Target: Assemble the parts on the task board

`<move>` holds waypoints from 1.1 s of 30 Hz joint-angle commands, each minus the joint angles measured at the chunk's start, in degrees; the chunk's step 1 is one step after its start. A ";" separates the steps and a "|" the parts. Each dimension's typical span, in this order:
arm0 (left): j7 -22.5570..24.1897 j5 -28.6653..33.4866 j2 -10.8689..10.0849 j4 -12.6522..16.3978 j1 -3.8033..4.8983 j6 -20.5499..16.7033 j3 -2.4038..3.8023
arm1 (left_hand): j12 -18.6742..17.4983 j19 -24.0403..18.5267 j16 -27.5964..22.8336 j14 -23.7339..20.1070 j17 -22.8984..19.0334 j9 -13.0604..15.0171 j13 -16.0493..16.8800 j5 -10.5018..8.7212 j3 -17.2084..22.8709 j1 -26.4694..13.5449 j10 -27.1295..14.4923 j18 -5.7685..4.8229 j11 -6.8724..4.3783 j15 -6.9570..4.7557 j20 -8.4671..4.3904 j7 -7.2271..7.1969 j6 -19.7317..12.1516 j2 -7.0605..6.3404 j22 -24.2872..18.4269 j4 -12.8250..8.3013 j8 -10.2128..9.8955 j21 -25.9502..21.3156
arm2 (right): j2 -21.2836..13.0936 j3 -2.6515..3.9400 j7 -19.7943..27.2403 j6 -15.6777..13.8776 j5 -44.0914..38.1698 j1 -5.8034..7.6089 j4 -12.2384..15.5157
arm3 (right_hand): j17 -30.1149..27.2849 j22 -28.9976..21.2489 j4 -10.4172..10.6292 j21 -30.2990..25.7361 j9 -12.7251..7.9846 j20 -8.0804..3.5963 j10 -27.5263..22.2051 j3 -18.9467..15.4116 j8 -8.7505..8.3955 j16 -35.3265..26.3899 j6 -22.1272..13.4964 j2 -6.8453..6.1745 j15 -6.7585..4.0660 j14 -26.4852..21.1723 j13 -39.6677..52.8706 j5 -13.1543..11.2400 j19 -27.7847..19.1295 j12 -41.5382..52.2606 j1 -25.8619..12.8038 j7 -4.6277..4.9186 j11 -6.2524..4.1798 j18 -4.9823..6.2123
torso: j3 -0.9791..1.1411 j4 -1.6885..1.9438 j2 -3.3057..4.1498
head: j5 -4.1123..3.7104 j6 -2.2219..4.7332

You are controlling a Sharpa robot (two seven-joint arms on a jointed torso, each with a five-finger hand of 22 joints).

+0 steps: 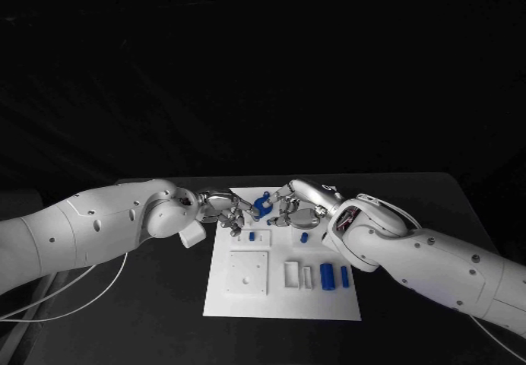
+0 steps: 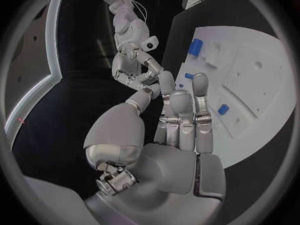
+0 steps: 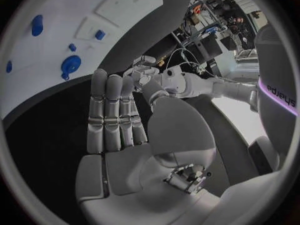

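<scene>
Scene: two silver hands meet over the far end of the white task board (image 1: pixel 282 304), at 12 o'clock on the plate in the head view.
Left hand (image 1: pixel 223 209): fingers bunched at the board's far-left corner; whether they grip anything cannot be told. Its own wrist view shows the fingers (image 2: pixel 181 120) bent unevenly, nothing in the palm.
Right hand (image 1: pixel 293 209): hovers at the far-right part of the board; the right wrist view shows flat, extended fingers (image 3: pixel 112 112) and a bare palm, so it appears to hold nothing.
Round blue part (image 1: pixel 262 201): sits between the two hands, at 3 o'clock from the left hand and 9 o'clock from the right; contact with either cannot be made out. The right wrist view shows it lying on the board (image 3: pixel 70 65).
Nearer hand: roughly equal, a judgement.
Other parts: two blue cylinders (image 1: pixel 327 274) at the board's near-right, long axes running 12 to 6 o'clock; two small blue pegs (image 1: pixel 304 237) mid-board.
</scene>
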 commanded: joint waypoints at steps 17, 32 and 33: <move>1.10 -1.27 0.23 0.86 -0.05 -1.29 -0.01 | 1.96 0.34 1.36 0.00 0.57 15.02 0.71 -0.81 0.06 1.07 2.13 -0.72 -1.14 -0.60 -0.45 -6.63 7.16 -1.02 1.04 2.11 0.04 0.02 | 1.67 -0.18 -1.40 0.38 -0.89 -0.03 -1.65 | 0.14 0.60 0.12 -3.70 0.04 0.04 0.22 -4.09 -0.09 0.27 -0.39 1.48 -0.05 0.05 0.77 -6.62 2.07 0.53 0.36 0.00 0.11 -0.81 | -0.05 0.04 -0.03 | -0.12 -0.02; 1.19 -1.32 0.37 0.98 -0.05 -1.14 -0.01 | 2.43 0.36 1.61 0.04 0.76 15.86 0.84 -1.36 -0.24 1.26 2.14 -0.75 -1.23 -0.62 -0.45 -6.79 7.49 -1.10 1.02 2.38 0.02 0.10 | 2.40 -0.86 -1.07 0.78 -0.88 -0.03 -2.69 | 1.43 2.41 1.05 -4.73 0.08 -0.22 0.49 -5.16 -0.07 1.51 2.62 3.46 -0.36 0.46 2.38 -9.89 3.15 1.97 -0.28 -0.89 -0.36 -1.05 | 0.03 -0.03 0.00 | -0.08 -0.17; 1.19 -1.33 0.37 0.98 -0.05 -1.11 -0.01 | 2.43 0.36 1.61 0.04 0.76 15.86 0.84 -1.36 -0.24 1.26 2.14 -0.75 -1.23 -0.62 -0.45 -6.79 7.49 -1.10 1.02 2.38 0.02 0.10 | 2.42 -0.88 -1.05 0.79 -0.88 -0.03 -2.74 | 1.56 2.54 1.16 -4.74 0.10 -0.26 0.55 -5.13 -0.04 1.63 3.05 3.61 -0.40 0.53 2.53 -10.00 3.23 2.11 -0.33 -1.03 -0.42 -1.07 | 0.05 -0.02 0.00 | -0.07 -0.23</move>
